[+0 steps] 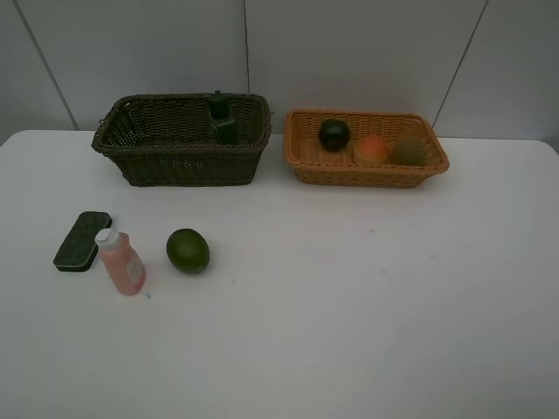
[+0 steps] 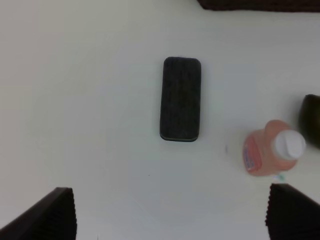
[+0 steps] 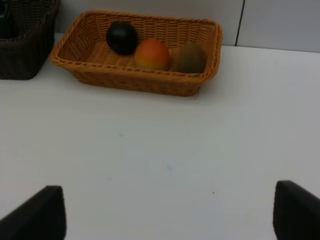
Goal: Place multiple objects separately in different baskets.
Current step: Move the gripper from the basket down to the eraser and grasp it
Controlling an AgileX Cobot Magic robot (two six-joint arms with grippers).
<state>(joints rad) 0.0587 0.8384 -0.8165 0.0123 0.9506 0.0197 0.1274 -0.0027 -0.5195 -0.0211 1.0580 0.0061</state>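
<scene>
The dark basket (image 1: 188, 166) holds the dark green pump bottle (image 1: 223, 118). The orange-tan basket (image 1: 367, 173) holds the mangosteen (image 1: 334, 133), peach (image 1: 371, 149) and kiwi (image 1: 408, 150). On the table at the left lie the eraser block (image 1: 82, 241), the upright pink bottle (image 1: 120, 262) and the round green fruit (image 1: 188, 250). The marker is not in view. My left gripper (image 2: 170, 192) is open above the table, near the eraser (image 2: 180, 99) and pink bottle (image 2: 270, 150). My right gripper (image 3: 170, 187) is open, facing the orange-tan basket (image 3: 135, 82).
The white table (image 1: 349, 305) meets a pale panelled wall (image 1: 349, 52) just behind the baskets. Neither arm shows in the exterior high view. A corner of the dark basket (image 3: 25, 45) shows in the right wrist view.
</scene>
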